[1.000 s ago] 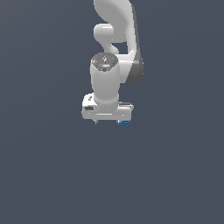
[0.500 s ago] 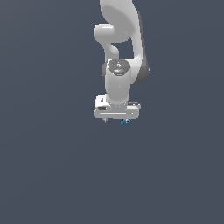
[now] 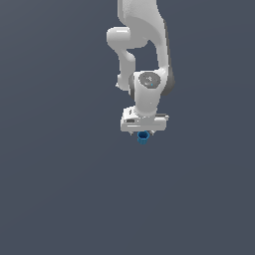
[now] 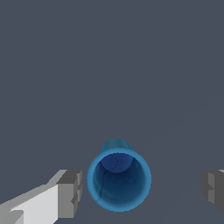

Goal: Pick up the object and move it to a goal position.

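Observation:
The object is a small bright-blue cup-like cylinder (image 3: 143, 137) with a darker hollow top, standing upright on the grey surface. In the exterior view it peeks out just below the white hand of the arm, whose gripper (image 3: 143, 132) hangs right over it. The wrist view looks straight down into the cylinder (image 4: 119, 178). The gripper (image 4: 141, 189) is open there, with one grey fingertip pad (image 4: 70, 192) on either side of the cup and a clear gap to each. Neither pad touches it.
Plain dark grey floor (image 3: 60, 189) fills both views. The white arm (image 3: 142, 45) rises from the hand toward the exterior view's upper edge. No goal marker shows.
The hand has shifted toward the exterior view's right and come down over the blue cylinder, which has stayed where it was. The fingers remain apart.

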`<control>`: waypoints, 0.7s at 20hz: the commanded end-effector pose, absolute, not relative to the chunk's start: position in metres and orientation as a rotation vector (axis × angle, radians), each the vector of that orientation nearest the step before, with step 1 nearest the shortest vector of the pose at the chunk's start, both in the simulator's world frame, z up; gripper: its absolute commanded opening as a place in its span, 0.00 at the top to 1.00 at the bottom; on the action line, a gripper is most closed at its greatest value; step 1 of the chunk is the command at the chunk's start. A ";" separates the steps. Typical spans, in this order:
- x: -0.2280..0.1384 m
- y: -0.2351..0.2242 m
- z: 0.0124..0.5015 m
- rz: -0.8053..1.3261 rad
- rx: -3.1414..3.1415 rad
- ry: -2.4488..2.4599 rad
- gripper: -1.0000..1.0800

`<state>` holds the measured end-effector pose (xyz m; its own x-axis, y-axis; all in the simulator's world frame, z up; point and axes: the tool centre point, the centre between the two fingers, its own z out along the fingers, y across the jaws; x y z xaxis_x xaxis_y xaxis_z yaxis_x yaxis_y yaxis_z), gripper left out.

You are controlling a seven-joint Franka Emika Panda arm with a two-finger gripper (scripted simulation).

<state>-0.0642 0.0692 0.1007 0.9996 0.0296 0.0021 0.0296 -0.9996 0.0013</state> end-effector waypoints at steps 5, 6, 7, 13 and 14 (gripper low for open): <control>-0.080 0.081 0.091 0.000 3.141 0.062 0.04; -0.081 0.082 0.090 0.000 3.141 0.063 0.04; -0.081 0.082 0.090 0.000 3.141 0.063 0.04; -0.080 0.082 0.082 -0.001 3.141 0.063 0.04; -0.081 0.082 0.079 -0.001 3.141 0.063 0.04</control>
<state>-0.0801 0.0815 0.0835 0.9992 0.0400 0.0003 0.0400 -0.9992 0.0000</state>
